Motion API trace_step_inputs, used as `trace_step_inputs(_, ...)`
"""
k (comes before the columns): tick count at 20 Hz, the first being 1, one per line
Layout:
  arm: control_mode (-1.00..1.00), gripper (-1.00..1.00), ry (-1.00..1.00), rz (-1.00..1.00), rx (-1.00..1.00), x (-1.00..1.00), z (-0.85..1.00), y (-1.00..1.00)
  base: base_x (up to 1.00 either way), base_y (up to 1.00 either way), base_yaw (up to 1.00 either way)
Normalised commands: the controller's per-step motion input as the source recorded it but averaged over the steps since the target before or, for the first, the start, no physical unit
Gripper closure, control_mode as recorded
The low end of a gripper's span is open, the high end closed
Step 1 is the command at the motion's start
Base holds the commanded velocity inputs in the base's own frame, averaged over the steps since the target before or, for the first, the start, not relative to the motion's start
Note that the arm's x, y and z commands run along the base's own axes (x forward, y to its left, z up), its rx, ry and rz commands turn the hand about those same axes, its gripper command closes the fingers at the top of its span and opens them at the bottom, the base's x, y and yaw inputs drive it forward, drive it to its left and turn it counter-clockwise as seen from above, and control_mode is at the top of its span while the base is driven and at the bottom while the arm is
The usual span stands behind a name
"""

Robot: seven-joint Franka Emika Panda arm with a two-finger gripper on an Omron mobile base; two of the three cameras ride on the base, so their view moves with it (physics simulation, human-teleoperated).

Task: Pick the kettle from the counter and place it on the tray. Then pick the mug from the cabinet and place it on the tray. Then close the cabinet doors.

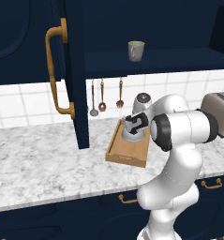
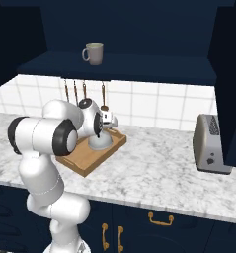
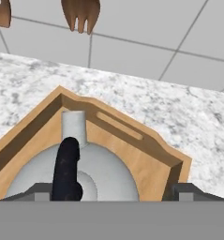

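While my arm blocks much of the left base view, I see the domed silver kettle [image 1: 132, 132] sitting in the wooden tray [image 1: 127, 154] on the marbled tabletop [image 1: 38, 154], my tool [image 1: 133, 123] just above it. In the right base view, the grey mug [image 2: 93, 53] stands on the navy cabinet [image 2: 119, 66] shelf. In the hand view, my tool's fingertips [image 3: 190, 191] stand apart, the kettle's black handle between them, untouched.

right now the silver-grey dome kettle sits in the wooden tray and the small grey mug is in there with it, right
Not quite. The silver-grey dome kettle does sit in the light-brown wooden tray, but the small grey mug stands on the navy cabinet shelf, as the left base view shows.
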Motion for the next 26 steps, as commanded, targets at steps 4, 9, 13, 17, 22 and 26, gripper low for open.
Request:
trace_step_inputs(4,-1.0,-1.0,0.0,0.0,0.0,-0.03,0.1,0.0,0.0,0.0,0.0)
trace_step_inputs(9,-1.0,-1.0,0.0,0.0,0.0,-0.15,0.16,0.0,0.0,0.0,0.0)
trace_step_inputs(13,-1.0,-1.0,0.0,0.0,0.0,-0.33,0.26,0.0,0.0,0.0,0.0)
trace_step_inputs(17,-1.0,-1.0,0.0,0.0,0.01,-0.46,0.29,0.0,0.0,0.0,0.0)
trace_step_inputs(22,-1.0,-1.0,0.0,0.0,0.0,-0.56,0.44,0.0,0.0,0.0,0.0)
trace_step_inputs(26,-1.0,-1.0,-0.02,-0.08,0.02,-0.48,0.6,0.0,0.0,0.0,0.0)
